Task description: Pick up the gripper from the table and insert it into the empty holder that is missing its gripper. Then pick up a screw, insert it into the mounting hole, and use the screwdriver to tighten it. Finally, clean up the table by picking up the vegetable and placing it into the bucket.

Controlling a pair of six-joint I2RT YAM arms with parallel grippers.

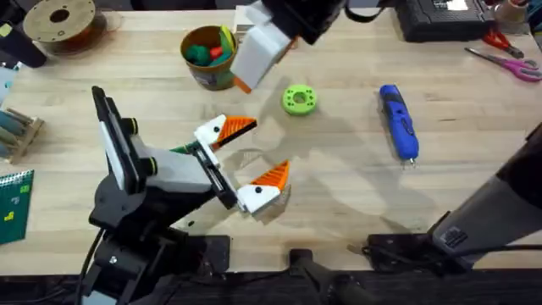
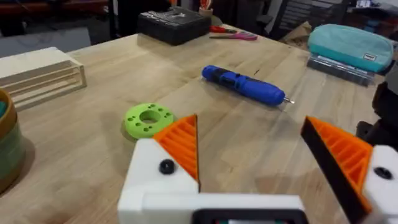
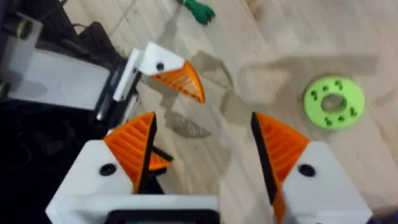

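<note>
Right gripper (image 3: pixel 204 121): spread wide, nothing held, raised high beside the bucket (image 1: pixel 207 58), which already holds green and red pieces. Left gripper (image 1: pixel 267 148): also wide and empty, low over the table's middle, both orange pads in place. Small green piece (image 3: pixel 196 9), probably the remaining vegetable: on the wood just beside the left gripper's farther finger, on the bucket side; long axis hard to judge. Nearer the left arm, though seemingly reachable from above by the right. Screwdriver (image 1: pixel 398 120): well apart, to the right.
</note>
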